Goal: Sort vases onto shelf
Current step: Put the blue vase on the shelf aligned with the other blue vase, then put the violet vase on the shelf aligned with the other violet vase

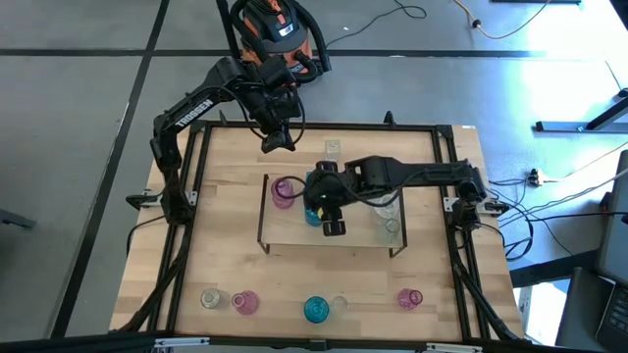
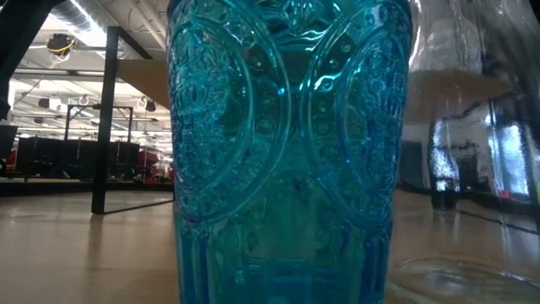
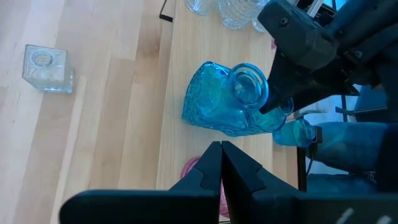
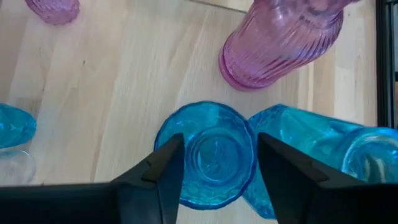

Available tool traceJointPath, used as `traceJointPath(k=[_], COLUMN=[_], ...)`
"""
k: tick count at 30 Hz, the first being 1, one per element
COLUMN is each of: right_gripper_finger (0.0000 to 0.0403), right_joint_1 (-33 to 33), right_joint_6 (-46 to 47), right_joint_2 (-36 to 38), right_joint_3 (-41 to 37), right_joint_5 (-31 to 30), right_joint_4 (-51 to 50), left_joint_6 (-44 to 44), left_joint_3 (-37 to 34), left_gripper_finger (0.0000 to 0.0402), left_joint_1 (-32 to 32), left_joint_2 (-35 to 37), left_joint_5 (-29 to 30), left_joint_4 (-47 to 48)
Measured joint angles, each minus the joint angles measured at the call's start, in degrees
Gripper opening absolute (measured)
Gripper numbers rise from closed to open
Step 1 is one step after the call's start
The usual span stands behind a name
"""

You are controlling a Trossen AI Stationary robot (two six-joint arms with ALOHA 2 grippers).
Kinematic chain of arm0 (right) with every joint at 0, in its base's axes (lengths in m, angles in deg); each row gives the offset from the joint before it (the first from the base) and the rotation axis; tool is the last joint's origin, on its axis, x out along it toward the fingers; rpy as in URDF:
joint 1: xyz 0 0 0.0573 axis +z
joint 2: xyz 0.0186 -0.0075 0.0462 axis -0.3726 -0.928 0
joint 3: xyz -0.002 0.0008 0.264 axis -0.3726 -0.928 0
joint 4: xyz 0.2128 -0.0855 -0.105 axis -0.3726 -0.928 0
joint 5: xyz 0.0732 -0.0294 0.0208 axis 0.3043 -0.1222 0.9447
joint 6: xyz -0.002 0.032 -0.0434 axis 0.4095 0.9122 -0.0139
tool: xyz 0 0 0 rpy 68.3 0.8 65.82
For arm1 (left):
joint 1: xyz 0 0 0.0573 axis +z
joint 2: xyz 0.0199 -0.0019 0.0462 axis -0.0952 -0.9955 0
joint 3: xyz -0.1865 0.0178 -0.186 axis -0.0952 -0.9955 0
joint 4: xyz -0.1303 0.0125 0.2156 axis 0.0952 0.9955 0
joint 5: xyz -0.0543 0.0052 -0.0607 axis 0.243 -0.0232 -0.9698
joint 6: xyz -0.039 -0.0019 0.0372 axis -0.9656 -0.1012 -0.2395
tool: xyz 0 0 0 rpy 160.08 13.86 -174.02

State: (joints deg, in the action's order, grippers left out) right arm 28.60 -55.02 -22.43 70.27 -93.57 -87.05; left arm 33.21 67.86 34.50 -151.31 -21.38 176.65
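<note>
Teal-blue vase (image 4: 208, 152) stands on the shelf (image 1: 294, 235) between the right hand's (image 4: 214, 165) parted fingers, pink vase (image 4: 280, 37) at one o'clock: lift straight up, keeping clear; left hand (image 3: 221, 165) shut, waiting above.

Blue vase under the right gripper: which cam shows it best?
Right wrist view: the blue vase fills the gap between the open fingers, seen top-down. The left wrist view shows it beside the right gripper. The high view mostly hides it. The low view shows another vase.
</note>
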Motion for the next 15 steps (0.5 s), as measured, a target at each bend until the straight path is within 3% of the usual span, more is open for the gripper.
traceJointPath(k=[13, 15], right_gripper_finger=[0.0186, 0.0186], right_joint_1=[0.0, 0.02], right_joint_6=[0.01, 1.57], right_joint_2=[0.03, 2.74], right_joint_3=[13.51, 12.1], right_joint_5=[0.82, -0.87], right_joint_4=[-2.34, 1.03], left_joint_6=[-0.95, -0.95], left_joint_3=[0.0, 0.0], left_gripper_finger=[0.0, 0.0], left_joint_1=[0.02, 0.02], left_joint_2=[0.0, 0.02], left_joint_5=[0.0, 0.0], left_joint_4=[0.0, -0.02])
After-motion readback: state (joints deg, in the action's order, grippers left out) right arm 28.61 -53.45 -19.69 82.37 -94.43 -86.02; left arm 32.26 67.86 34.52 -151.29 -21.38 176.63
